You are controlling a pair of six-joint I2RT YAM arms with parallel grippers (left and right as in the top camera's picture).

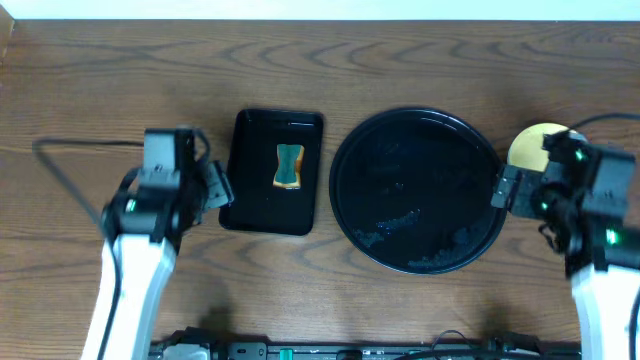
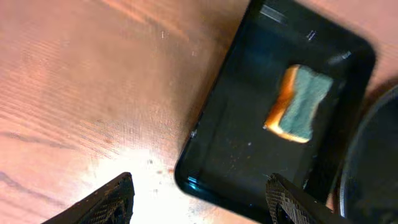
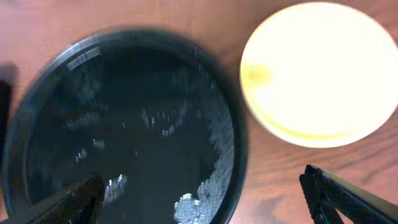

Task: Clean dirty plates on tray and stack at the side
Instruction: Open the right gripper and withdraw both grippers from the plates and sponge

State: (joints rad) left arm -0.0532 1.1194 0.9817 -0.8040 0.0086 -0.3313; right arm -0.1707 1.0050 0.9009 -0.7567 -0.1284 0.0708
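Yellow plate (image 3: 317, 74), perhaps stacked, beside tray (image 3: 56, 124).

Bright; plate (image 3: 317, 71) overexposed (perhaps motion-blurred).

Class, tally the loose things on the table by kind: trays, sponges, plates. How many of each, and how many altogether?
Trays: 2 (round tray, rectangular tray)
Sponge: 1, lying in the rectangular tray
Plate: 1 in view, pale yellow, beside the round tray; anything beneath it cannot be seen
Total: 4
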